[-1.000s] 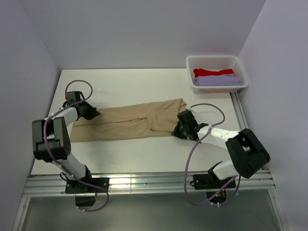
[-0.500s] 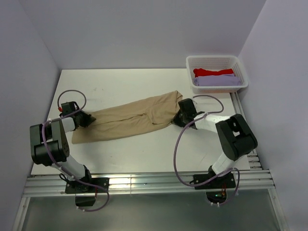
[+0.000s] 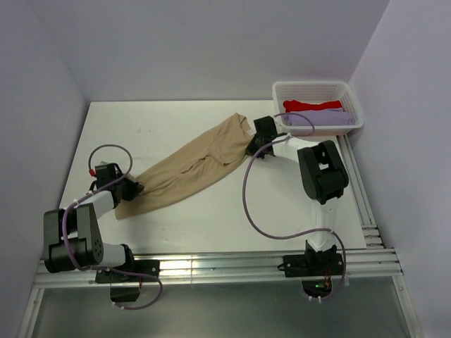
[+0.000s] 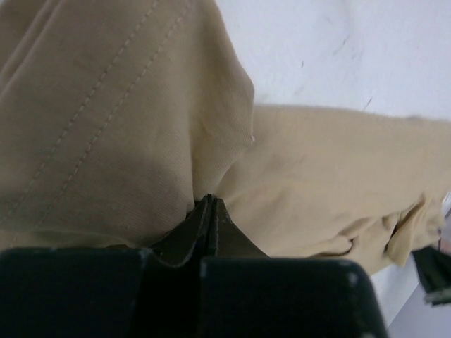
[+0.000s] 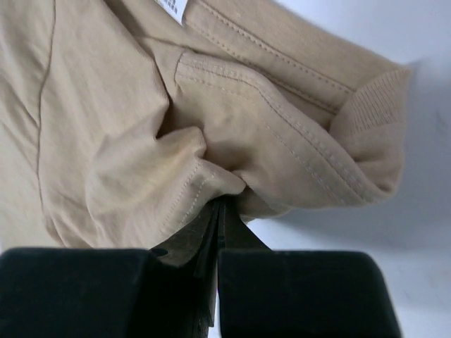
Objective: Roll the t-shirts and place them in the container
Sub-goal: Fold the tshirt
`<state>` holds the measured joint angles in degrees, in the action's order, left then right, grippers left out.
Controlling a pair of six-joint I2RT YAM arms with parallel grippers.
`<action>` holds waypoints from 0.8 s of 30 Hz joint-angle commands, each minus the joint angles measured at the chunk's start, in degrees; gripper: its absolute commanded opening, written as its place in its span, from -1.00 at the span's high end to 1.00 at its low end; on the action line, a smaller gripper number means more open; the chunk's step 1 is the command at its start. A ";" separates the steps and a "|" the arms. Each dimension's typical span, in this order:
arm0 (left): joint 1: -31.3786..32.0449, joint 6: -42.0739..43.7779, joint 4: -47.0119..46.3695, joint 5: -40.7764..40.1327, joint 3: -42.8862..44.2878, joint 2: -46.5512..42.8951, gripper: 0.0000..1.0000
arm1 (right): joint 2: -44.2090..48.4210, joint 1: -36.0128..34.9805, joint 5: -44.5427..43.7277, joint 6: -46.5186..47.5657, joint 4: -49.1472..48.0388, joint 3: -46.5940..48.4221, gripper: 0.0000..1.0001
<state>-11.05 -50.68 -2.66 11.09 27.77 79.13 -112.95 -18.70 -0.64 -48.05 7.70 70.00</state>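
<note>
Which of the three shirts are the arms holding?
The tan t-shirt, lying stretched diagonally on the table, pinched at its ends by the left gripper and right gripper. The red t-shirt and lavender t-shirt lie in the white basket, untouched.

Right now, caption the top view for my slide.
Left gripper and right gripper pinch opposite ends of the tan t-shirt, stretched diagonally across the table.

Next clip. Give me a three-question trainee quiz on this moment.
1. True or false: the left fingers and the right fingers are both shut on the tan t-shirt.
2. What lies in the white lattice basket? A) the red t-shirt and the lavender t-shirt B) only a tan one C) nothing
3. Fill in: the right fingers hold the tan t-shirt at its ____ end.
Key: 1 true; 2 A; 3 collar.
</note>
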 commanded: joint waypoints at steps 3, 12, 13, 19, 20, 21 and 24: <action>5.31 0.49 6.07 -0.54 -3.07 -4.06 0.99 | -7.53 0.68 0.38 2.09 4.33 12.59 1.00; 13.39 0.23 7.14 1.92 -5.27 -2.06 0.99 | -15.54 2.87 4.94 5.25 8.90 24.64 1.00; 14.64 -0.12 8.18 1.39 -5.10 -2.23 0.99 | -16.77 3.23 5.65 5.86 9.17 25.44 1.00; 24.58 -0.74 11.27 -0.11 -3.34 1.28 0.99 | -18.80 4.99 6.71 10.25 11.72 29.76 1.00; 25.19 -0.65 11.27 0.15 -3.16 1.98 0.99 | -19.15 4.99 6.54 11.04 11.81 30.02 1.00; 26.24 -0.57 11.62 0.59 -2.81 3.21 0.99 | -19.15 5.07 6.36 11.40 11.89 30.54 1.00; 29.05 -1.09 12.84 1.21 -1.93 4.45 0.99 | -20.20 5.34 6.53 12.37 13.21 32.48 1.00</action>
<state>15.09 -52.66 -0.80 13.28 27.92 79.99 -131.48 -14.11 6.74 -38.65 17.21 99.53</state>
